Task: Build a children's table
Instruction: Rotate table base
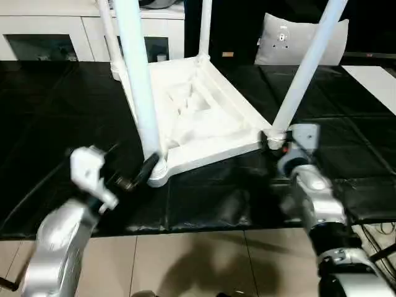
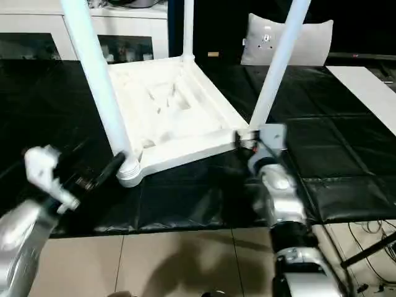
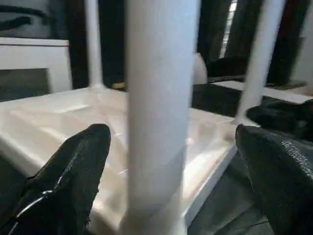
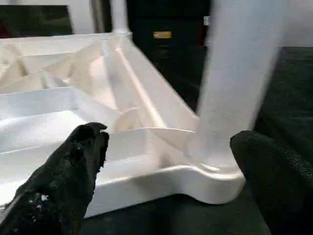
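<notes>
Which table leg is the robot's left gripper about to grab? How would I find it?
Find the white children's table lying upside down on the black mat, legs sticking up. The leg stands in the near corner on the robot's left side. It alone sits between the open left gripper.
</notes>
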Tool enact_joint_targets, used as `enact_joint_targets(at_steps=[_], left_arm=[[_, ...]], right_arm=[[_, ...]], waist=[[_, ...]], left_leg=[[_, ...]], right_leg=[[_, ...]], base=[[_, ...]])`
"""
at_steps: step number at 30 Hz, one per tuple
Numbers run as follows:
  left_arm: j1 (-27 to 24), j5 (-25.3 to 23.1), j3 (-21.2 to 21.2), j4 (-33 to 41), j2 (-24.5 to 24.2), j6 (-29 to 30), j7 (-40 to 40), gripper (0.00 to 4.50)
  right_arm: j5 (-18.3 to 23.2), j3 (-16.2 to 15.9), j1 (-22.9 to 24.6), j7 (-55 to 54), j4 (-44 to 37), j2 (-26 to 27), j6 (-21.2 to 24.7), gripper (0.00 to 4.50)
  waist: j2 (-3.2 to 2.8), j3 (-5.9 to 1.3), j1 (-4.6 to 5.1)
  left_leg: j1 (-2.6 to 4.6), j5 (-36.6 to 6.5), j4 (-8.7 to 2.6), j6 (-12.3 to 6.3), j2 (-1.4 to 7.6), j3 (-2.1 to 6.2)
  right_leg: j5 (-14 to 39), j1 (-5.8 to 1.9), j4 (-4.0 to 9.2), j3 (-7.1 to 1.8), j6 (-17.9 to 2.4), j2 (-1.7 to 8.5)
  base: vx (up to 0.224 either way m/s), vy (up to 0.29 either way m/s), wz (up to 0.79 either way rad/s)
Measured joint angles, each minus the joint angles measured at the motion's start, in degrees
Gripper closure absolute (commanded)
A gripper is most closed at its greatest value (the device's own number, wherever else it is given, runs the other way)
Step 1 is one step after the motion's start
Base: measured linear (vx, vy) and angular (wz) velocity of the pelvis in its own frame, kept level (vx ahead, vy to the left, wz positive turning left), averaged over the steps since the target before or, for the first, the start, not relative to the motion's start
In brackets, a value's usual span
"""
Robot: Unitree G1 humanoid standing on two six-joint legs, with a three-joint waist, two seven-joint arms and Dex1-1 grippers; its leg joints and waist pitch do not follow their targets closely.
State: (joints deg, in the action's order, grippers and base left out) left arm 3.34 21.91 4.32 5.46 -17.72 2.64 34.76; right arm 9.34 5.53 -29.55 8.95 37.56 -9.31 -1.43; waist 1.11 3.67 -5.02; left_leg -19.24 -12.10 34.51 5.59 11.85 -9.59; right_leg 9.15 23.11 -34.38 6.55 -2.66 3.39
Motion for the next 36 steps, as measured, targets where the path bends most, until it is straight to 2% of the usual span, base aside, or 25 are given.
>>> enact_joint_targets(at_steps=[2, 5, 8, 10, 12, 15, 20, 22, 28, 33, 35, 36], left_arm=[[4.6, 0.8, -0.9, -5.0, 0.3, 1.0, 2.2, 0.02], [9.7, 0.9, -1.6, -10.6, 0.6, 1.1, 4.4, 0.02], [12.1, 0.8, -2.5, -14.4, 0.4, 1.5, 6.9, 0.02], [13.5, 1.7, -3.0, -14.9, 0.3, 4.4, 9.2, 0.02], [14.3, 3.0, -3.8, -14.7, 0.2, 6.9, 11.5, 0.02], [15.3, 5.1, -7.3, -12.8, -1.1, 11.4, 16.8, 0.02], [14.3, 11.1, -13.3, -6.1, -2.9, 20.7, 25.3, 0.02], [13.9, 12.5, -14.5, -4.0, -2.9, 23.1, 26.4, 0.02], [13.1, 14.3, -16.7, 1.3, -0.1, 25.9, 25.6, 0.02], [14.5, 14.4, -18.6, 2.5, 4.6, 25.8, 23.4, 0.02], [15.4, 14.2, -20.1, 3.2, 6.1, 25.6, 22.3, 0.02], [15.4, 13.9, -20.8, 3.5, 6.7, 25.2, 22.1, 0.02]], right_arm=[[-0.5, -0.8, -0.1, 1.3, 0.4, 0.0, 1.8, 0.00], [-1.8, -3.2, -0.5, 2.4, 1.7, 0.4, 3.7, 0.00], [-2.6, -3.3, -1.5, 2.3, 4.0, -0.1, 4.5, 0.00], [-3.2, -3.3, -2.7, 2.0, 5.9, -1.0, 5.2, 0.00], [-3.5, -3.2, -3.3, 1.6, 6.4, -1.3, 5.6, 0.00], [-3.5, -3.2, -3.7, 1.6, 6.6, -1.3, 5.8, 0.00], [-4.3, -3.0, -4.5, 1.6, 8.8, -1.8, 5.4, 0.00], [-4.5, -3.0, -4.5, 2.0, 9.3, -2.3, 5.1, 0.00], [-4.6, -2.9, -4.6, 5.3, 10.7, -2.0, 3.5, 0.00], [-3.8, -3.4, -6.0, 8.9, 11.3, 2.2, 2.4, 0.00], [-3.3, -4.3, -6.9, 9.4, 11.3, 4.9, 0.8, 0.00], [-2.9, -4.3, -7.0, 9.2, 11.2, 5.9, -0.1, 0.00]], waist=[[0.07, 0.00, -0.33], [0.08, -0.02, -0.14], [0.08, -0.02, -0.12], [0.09, -0.03, -0.30], [0.10, -0.03, -0.57], [0.10, -0.03, -0.82], [0.10, -0.03, -0.63], [0.11, -0.03, -0.10], [0.15, -0.01, 0.64], [0.17, -0.01, 2.13], [0.15, -0.02, 2.02], [0.14, -0.03, 1.65]], left_leg=[[0.10, 0.0, 0.00, 0.00, -0.01, -0.09], [0.14, 0.0, 0.00, 0.01, -0.03, -0.07], [0.13, 0.0, 0.00, 0.00, -0.03, -0.08], [0.11, 0.0, 0.00, 0.00, -0.04, -0.09], [0.12, 0.0, 0.00, -0.02, -0.05, -0.13], [0.15, -0.1, -0.02, -0.05, -0.05, -0.14], [0.20, -0.1, -0.04, -0.09, -0.06, -0.26], [0.22, -0.1, -0.04, -0.04, -0.05, -0.26], [0.26, 0.0, 0.04, 0.09, -0.02, -0.25], [0.28, 0.1, 0.06, 0.14, 0.00, -0.19], [0.25, 0.1, 0.02, 0.14, 0.01, -0.15], [0.22, 0.1, 0.01, 0.14, 0.01, -0.15]], right_leg=[[0.0, 0.00, -0.02, -0.02, 0.0, 0.00], [0.0, -0.03, -0.08, -0.16, 0.0, 0.00], [0.0, 0.01, -0.09, -0.24, 0.0, 0.00], [0.0, 0.03, -0.11, -0.26, 0.0, 0.01], [0.1, 0.03, -0.17, -0.28, -0.1, 0.03], [0.1, 0.04, -0.24, -0.30, -0.2, 0.03], [0.4, 0.22, -0.66, -0.44, -0.3, 0.04], [0.4, 0.26, -0.75, -0.43, -0.4, 0.02], [0.4, 0.26, -0.77, -0.43, -0.2, -0.03], [0.4, 0.27, -0.77, -0.42, -0.2, -0.09], [0.4, 0.27, -0.79, -0.37, -0.2, -0.09], [0.4, 0.28, -0.77, -0.36, -0.2, -0.09]], base=[[0.000, 0.000, 0.00], [0.000, 0.000, 0.00], [0.000, 0.000, 0.00], [0.000, 0.000, 0.00], [0.000, 0.000, 0.00], [0.000, 0.000, 0.00], [0.000, 0.000, 0.00], [0.000, 0.000, 0.00], [0.000, 0.000, 0.00], [0.000, 0.000, 0.00], [0.000, 0.000, 0.00], [0.000, 0.000, 0.00]])
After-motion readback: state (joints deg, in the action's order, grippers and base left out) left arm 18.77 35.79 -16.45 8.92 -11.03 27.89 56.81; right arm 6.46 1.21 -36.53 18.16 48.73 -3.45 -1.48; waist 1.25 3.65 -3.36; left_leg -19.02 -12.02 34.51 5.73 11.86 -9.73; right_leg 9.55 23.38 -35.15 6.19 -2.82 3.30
